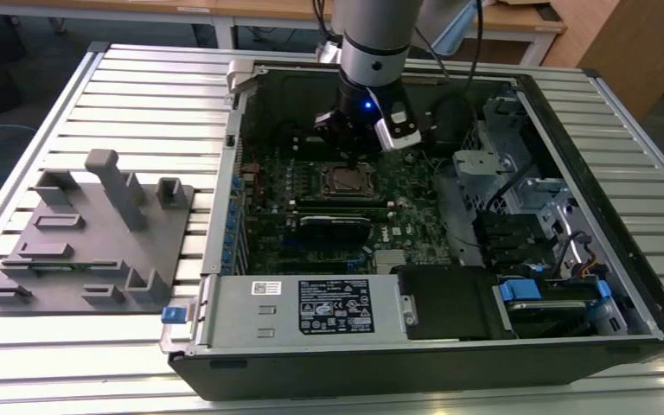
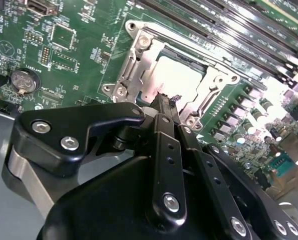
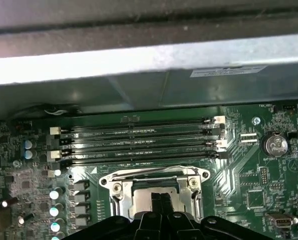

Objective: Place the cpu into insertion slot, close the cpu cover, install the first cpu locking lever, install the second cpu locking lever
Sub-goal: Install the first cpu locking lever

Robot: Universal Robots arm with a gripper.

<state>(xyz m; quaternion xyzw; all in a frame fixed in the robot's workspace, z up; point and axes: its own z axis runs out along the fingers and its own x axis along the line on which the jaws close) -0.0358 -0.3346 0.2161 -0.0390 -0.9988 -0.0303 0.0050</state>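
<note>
An open computer case holds the green board (image 1: 309, 220). On it sits the insertion slot (image 1: 344, 180), a square socket with a shiny rim. In the second wrist view the cpu (image 2: 185, 79) shows its pale grey top through the window of the cpu cover (image 2: 138, 67), which lies flat over the socket. A thin locking lever (image 3: 154, 173) runs along one side of the cover (image 3: 119, 192). My gripper (image 2: 168, 100) hangs just above the socket's edge with its black fingers (image 3: 154, 205) pressed together and nothing between them. From the exterior view, the gripper (image 1: 349, 149) is right behind the socket.
Long black memory slots (image 3: 138, 142) lie beside the socket, and a coin battery (image 3: 275, 144) sits on the board. The case wall (image 1: 367, 73) is close behind the arm. A power supply (image 1: 297, 307) and drive cage (image 1: 539, 225) fill the case's other parts. A grey fixture (image 1: 90, 233) stands outside.
</note>
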